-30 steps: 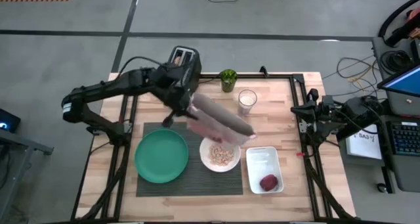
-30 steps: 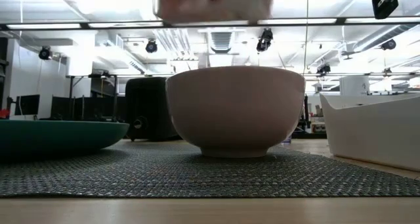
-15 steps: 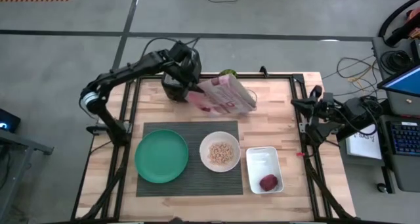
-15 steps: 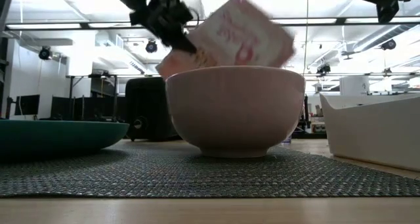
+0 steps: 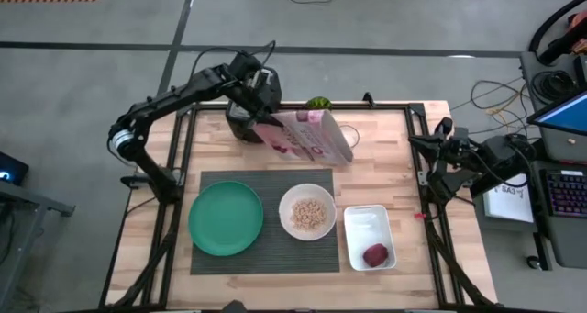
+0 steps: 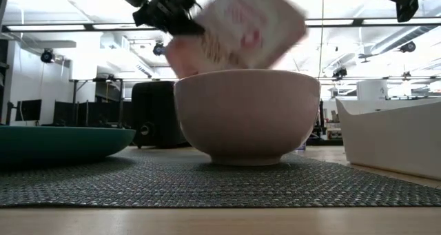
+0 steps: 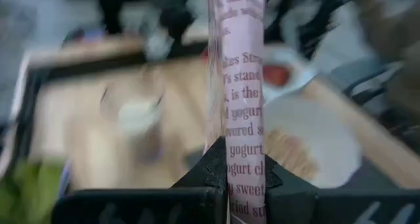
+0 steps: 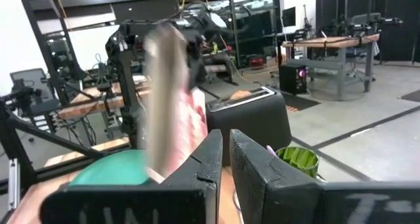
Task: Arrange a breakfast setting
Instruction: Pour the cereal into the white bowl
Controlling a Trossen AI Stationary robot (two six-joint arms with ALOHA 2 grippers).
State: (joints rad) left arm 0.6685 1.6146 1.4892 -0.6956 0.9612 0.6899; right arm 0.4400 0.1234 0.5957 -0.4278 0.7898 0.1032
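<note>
Counter: wooden counter (image 5: pixel 404 189) under two dark arms.
Count: one dark ribbed placemat (image 5: pixel 271 244), one round green plate (image 5: pixel 226 218), one white bowl (image 5: pixel 307 212), one white rectangular dish (image 5: pixel 369 232), one pink cereal box (image 5: pixel 310 137), one black toaster (image 5: pixel 246 128).
Bowl: holds cereal, on the placemat beside the plate.
Box: lifted over the counter's far side near the toaster, tilted, long axis running from the toaster toward the counter's right side.
Left claw (image 7: pixel 244 184): pinching the box's edge.
Right claw (image 8: pixel 225 159): pressed together, over the counter's right side.
</note>
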